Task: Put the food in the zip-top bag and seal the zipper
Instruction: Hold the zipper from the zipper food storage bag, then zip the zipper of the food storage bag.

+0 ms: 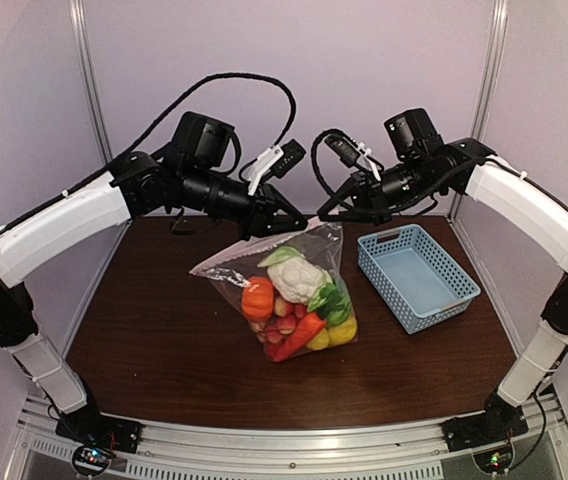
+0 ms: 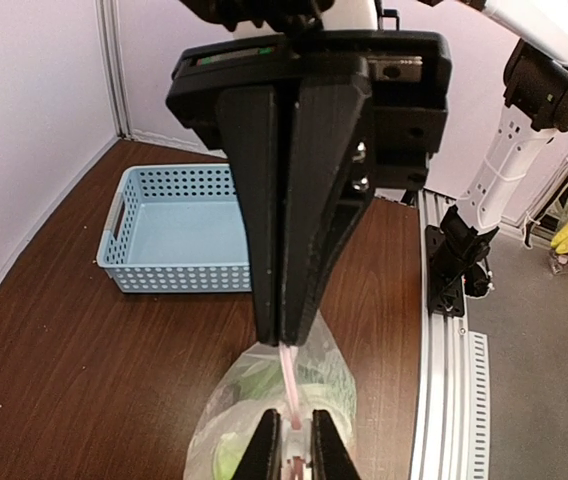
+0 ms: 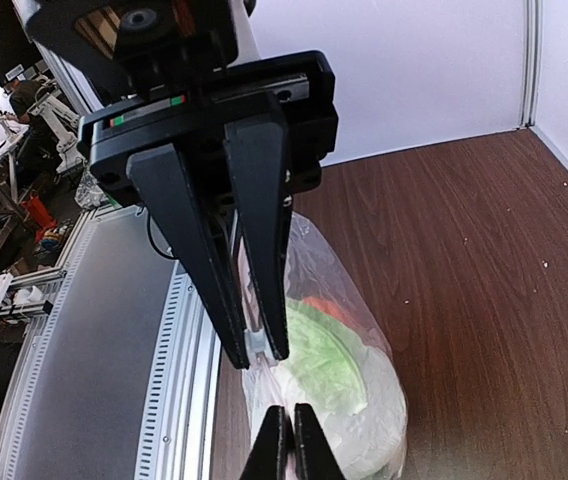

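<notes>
– Food (image 1: pixel 299 305): where is it found?
– It is found inside the zip-top bag (image 1: pixel 232 272), which is held up over the middle of the brown tabletop (image 1: pixel 164 340). At the near end of the bag a red pepper (image 1: pixel 299 335) and a yellow fruit (image 1: pixel 342 332) are seen. Just behind them small red-yellow apples (image 1: pixel 282 322), an orange pumpkin (image 1: pixel 258 298) and leafy greens (image 1: pixel 332 300) are packed together. A pale cauliflower (image 1: pixel 299 280) is lodged farthest back.
– What is set beside the bag?
– A light-blue mesh basket (image 1: pixel 416 275) is placed to the right, near the bag but apart from it.
– How is the mouth of the bag held?
– The far edge is lifted off the tabletop, and the zipper (image 2: pixel 289 375) is gripped by both arms from opposite sides. The left pincer (image 2: pixel 284 338) is pressed together on the strip; in its own wrist view the pink line is seen coming out from between the fingertips. The right pincer (image 3: pixel 257 352) is clamped on the same edge, just right of the left one, and a pale sliver of plastic is pinched between its tips. The two are brought almost tip to tip.
– Is the strip sealed along its length?
– That cannot be told, since part of the edge is hidden by the black fingers.
</notes>
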Available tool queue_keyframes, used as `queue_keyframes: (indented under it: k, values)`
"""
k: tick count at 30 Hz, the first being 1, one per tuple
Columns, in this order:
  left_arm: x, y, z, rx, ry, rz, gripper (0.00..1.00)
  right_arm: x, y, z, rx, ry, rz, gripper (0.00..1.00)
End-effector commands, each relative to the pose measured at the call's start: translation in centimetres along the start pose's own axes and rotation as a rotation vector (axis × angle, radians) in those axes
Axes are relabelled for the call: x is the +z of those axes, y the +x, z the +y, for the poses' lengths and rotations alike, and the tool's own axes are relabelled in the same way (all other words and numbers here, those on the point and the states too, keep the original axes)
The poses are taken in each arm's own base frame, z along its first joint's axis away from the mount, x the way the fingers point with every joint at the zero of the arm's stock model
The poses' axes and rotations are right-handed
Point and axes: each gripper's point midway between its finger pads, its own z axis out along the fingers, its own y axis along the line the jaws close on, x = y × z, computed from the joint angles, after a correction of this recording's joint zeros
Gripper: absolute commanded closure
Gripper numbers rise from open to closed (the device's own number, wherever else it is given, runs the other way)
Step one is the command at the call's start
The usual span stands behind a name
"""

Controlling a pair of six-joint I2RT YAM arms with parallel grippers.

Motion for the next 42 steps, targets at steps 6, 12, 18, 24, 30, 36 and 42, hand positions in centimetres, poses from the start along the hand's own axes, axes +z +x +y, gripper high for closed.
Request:
queue_keyframes:
  k: [6,12,18,24,30,36,42]
  values:
    - [-1.2,-0.8,0.4,-0.015,-0.044,-0.024,1.0,-2.6,0.0,-0.3,-0.062,0.027,-0.009,1.0]
    - [-2.6,0.8,0.2,-0.037,-0.081,0.014,1.0,-5.4,-0.3,-1.5,-0.057,0.069,-0.043,1.0]
    - [-4.0,1.9,0.1,-0.042,-0.123,0.029,1.0,-6.5,-0.4,-2.2,-0.066,0.112,-0.054,1.0]
    - [-5.0,3.3,0.1,-0.056,-0.157,0.045,1.0,-7.3,-0.2,-3.4,-0.053,0.145,-0.064,1.0]
    - [-6.2,4.9,-0.2,-0.057,-0.187,0.058,1.0,-8.1,0.3,-4.5,-0.031,0.177,-0.075,1.0]
    - [-6.9,5.9,0.0,-0.051,-0.22,0.069,1.0,-8.0,0.6,-5.1,-0.019,0.186,-0.075,1.0]
    - [-6.8,6.9,0.2,-0.056,-0.234,0.095,1.0,-8.0,0.7,-5.6,-0.013,0.196,-0.077,1.0]
